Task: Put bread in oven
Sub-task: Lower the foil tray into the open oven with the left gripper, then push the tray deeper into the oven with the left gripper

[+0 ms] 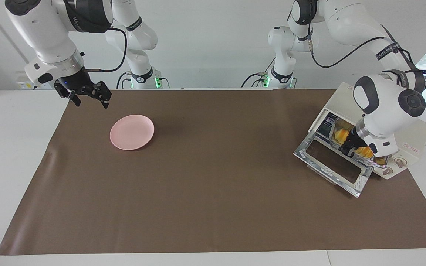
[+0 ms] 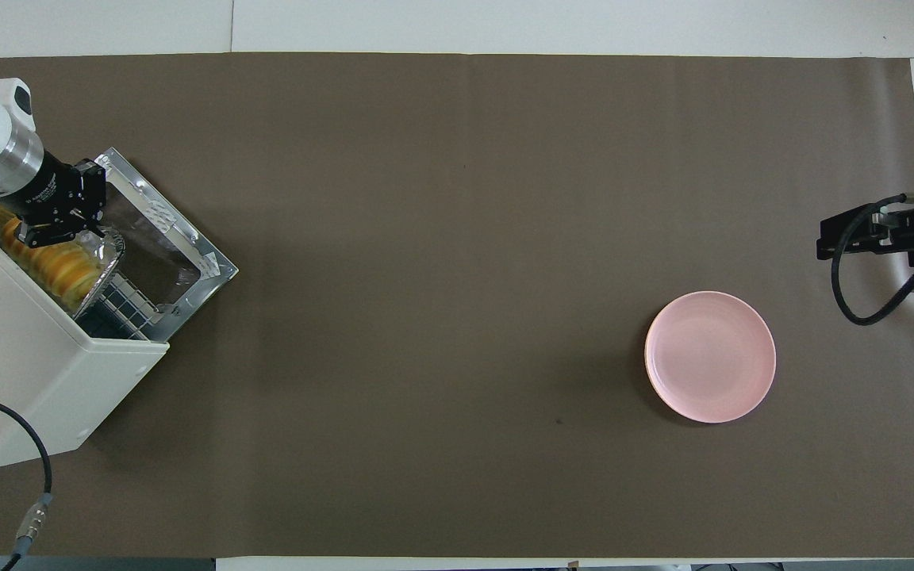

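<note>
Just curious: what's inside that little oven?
In the oven, bread on a foil tray on the rack. The casing hides the rest.

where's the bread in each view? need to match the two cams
Facing view: the bread is at the right edge, in the mouth of the oven, partly hidden by the left gripper.
Overhead view: the bread is at the left edge, in a foil tray at the oven's opening.
Shared landmark: the oven's open door, lying flat in front of it.
</note>
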